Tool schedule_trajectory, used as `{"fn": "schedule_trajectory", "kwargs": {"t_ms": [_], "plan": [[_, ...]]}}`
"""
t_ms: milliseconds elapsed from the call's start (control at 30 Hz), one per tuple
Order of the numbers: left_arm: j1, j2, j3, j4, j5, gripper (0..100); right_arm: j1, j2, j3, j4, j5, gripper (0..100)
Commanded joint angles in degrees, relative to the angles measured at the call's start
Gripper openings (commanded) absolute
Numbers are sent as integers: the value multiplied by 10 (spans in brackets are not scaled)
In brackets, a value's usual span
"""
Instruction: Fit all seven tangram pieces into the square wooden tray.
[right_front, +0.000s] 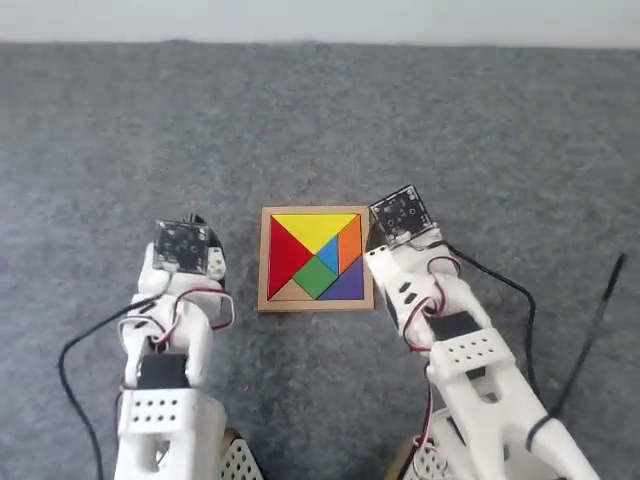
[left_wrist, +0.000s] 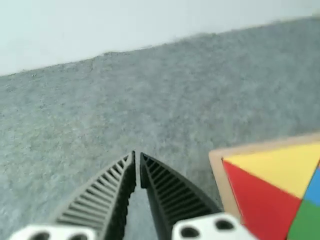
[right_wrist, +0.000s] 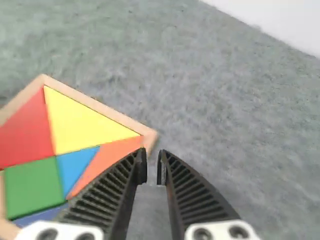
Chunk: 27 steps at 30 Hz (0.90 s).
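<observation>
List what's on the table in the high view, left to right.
left arm → square wooden tray, its pieces fitted inside → right arm, its wrist end at the tray's right edge.

Tray (right_wrist: 149, 134) cropped by frame edge, side behind right pincer (right_wrist: 151, 152).

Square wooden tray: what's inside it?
Yellow triangle, red triangle, blue triangle, orange parallelogram, green square and purple triangle lie flat inside. The tan corner triangle could be a piece or bare tray floor. The floor under the pieces is covered.
</observation>
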Motion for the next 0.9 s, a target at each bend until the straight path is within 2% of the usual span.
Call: {"fn": "schedule_trajectory", "kwargs": {"t_ms": [0, 100, 433, 600, 733, 867], "plan": [[-29, -63, 32, 27, -73, 14, -35, -28, 12, -15, 5, 40], [-61, -110, 55, 42, -76, 14, -44, -28, 18, -15, 9, 23], [-69, -263, 52, 323, -80, 15, -6, -22, 20, -60, 11, 16], [-73, -290, 51, 467, -80, 15, 8, -28, 20, -58, 9, 20], [-88, -289, 51, 509, -81, 14, 10, -28, 20, -55, 9, 20], [-166, -289, 51, 510, -80, 14, 10, -29, 20, -54, 10, 18]]}}
